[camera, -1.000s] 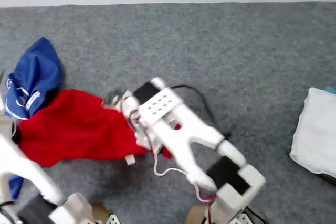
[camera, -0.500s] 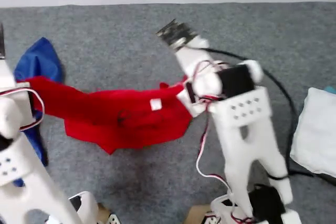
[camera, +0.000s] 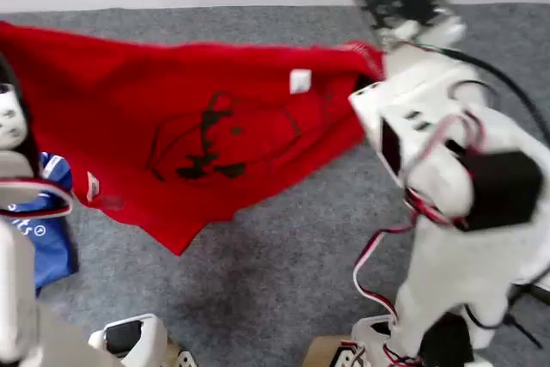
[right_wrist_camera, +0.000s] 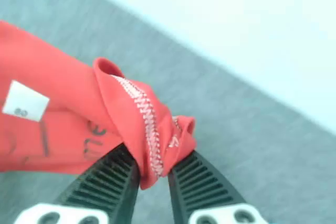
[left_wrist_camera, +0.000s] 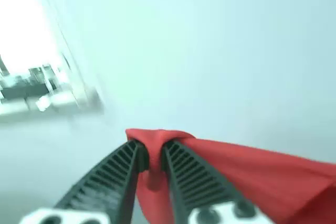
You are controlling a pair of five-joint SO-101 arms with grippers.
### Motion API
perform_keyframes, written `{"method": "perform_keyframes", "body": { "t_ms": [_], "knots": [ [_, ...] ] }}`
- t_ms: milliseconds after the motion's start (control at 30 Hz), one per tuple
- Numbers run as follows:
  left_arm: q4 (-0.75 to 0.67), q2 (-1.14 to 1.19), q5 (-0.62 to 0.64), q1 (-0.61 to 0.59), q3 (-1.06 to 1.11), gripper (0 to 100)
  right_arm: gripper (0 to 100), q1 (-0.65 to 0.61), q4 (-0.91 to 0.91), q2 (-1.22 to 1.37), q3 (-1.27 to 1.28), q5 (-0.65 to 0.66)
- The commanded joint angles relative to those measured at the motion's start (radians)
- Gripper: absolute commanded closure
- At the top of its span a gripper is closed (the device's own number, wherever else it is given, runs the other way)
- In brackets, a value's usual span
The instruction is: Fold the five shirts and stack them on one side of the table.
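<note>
- The red shirt hangs in the air, stretched wide between the two arms above the grey table. Its top edge runs nearly level from one arm to the other, and its lower edge sags to a point toward the near side.
- The left gripper is clenched on one upper corner of the shirt, with a bunch of red cloth pinched between its ribbed fingers. The rest of the cloth trails off to the side.
- The right gripper is clamped on the other upper corner. A folded hem with white stitching bulges out above its fingers.
- A small white label sits near the shirt's top edge, toward the right arm. A dark print shows across the middle of the cloth.
- A blue shirt lies crumpled on the table at the left edge, just beside the left arm and below the red shirt's low left part.
</note>
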Motion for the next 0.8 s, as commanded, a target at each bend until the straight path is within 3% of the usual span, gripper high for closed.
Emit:
{"method": "perform_keyframes", "body": {
  "t_ms": [0, 400, 767],
  "knots": [
    [-0.074, -0.015, -0.035, 0.005, -0.073, 99, 98.8, 0.079, -0.03, -0.036, -0.097, 0.026],
    [-0.078, -0.018, -0.034, 0.006, -0.153, 99, 98.8, 0.14, 0.051, -0.035, -0.127, 0.026],
    [0.261, -0.044, -0.14, 0.006, -0.193, 99, 98.8, 0.13, 0.073, -0.193, 0.115, 0.083]
  ]
}}
